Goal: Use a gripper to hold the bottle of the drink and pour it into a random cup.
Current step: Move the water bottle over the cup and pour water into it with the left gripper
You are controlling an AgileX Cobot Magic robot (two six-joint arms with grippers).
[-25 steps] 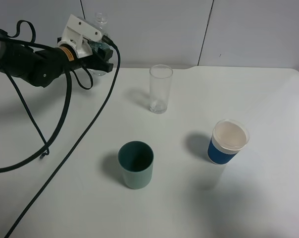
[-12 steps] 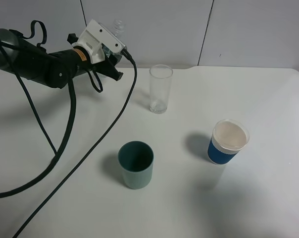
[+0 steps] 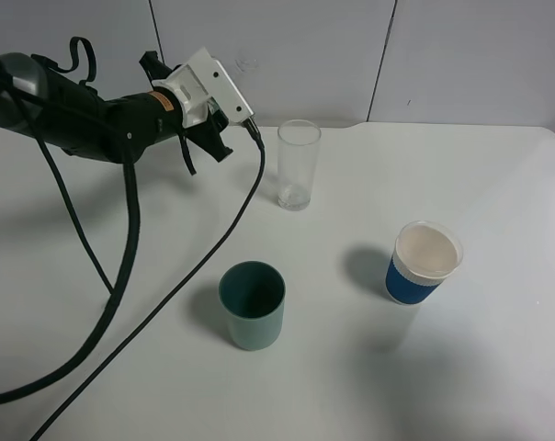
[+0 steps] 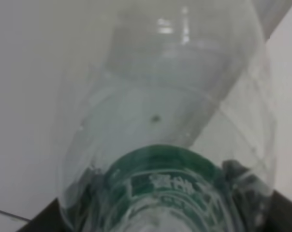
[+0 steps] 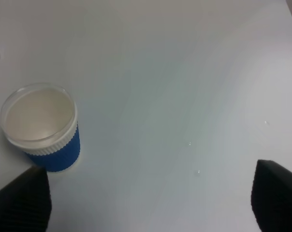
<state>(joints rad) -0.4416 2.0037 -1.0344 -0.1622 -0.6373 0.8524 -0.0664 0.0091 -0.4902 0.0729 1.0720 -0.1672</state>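
My left gripper (image 3: 224,121), a black arm end with a white block, hangs above the table's back left, shut on the bottle of the drink (image 3: 246,68). In the exterior view only the bottle's faint clear top shows against the wall, leaning toward the cup. The left wrist view is filled by the bottle (image 4: 170,121) with its green label band (image 4: 163,181). The cup (image 3: 298,165), a tall clear glass, stands upright just right of the gripper. My right gripper (image 5: 148,205) is open, with its dark fingertips (image 5: 20,200) wide apart over bare table.
A short teal cup (image 3: 252,305) stands at front centre. A blue cup with a white rim (image 3: 424,264) sits to the right, also in the right wrist view (image 5: 42,128). Black cables (image 3: 121,276) trail across the left of the white table (image 3: 498,184).
The left arm has carried the bottle to the right, from the back left corner to just beside the glass, and the bottle's top has dropped lower. The cups have not moved.
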